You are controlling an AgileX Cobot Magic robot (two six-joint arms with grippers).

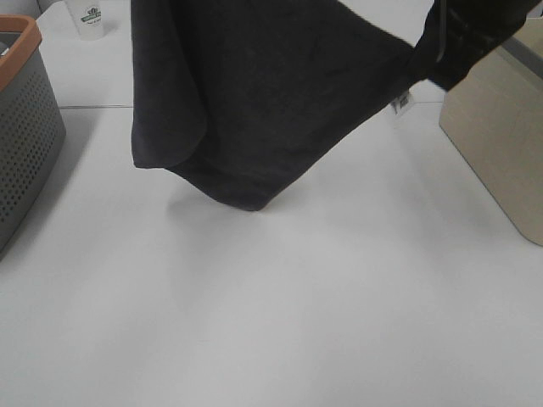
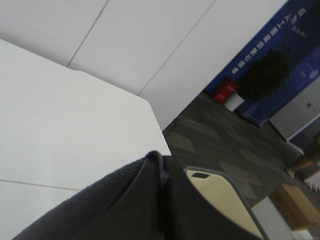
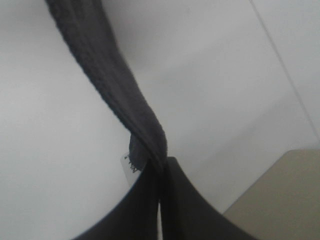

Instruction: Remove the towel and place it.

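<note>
**Towel slung from two pinched corners: handling notes**

Exterior high view: the dark charcoal-grey square terry towel [image 1: 254, 102] is seen hanging clear of the white table top [image 1: 297, 322]. It is slung below the right gripper [image 1: 433, 61], which is clamped on the corner just above the small white tag [image 1: 400, 103]. The opposite corner is carried out of frame. A deep sag is noted between the held corners, so a soft, limp, light cloth with no stiffness is inferred.

Left wrist view: the fingers of the left gripper [image 2: 161, 161] are pressed together. The stitched hem is pinched at the tips, and fuzzy pile is draped over one finger.

Right wrist view: the fingers are closed on a bunched corner. The cloth runs away from the tips as a twisted rope, and the tag hangs just beside them.

Judgement: good friction is expected from the terry pile. The thicker hemmed corners are judged the best hold. A shallow pinch at the very edge could creep out under tension.
</note>
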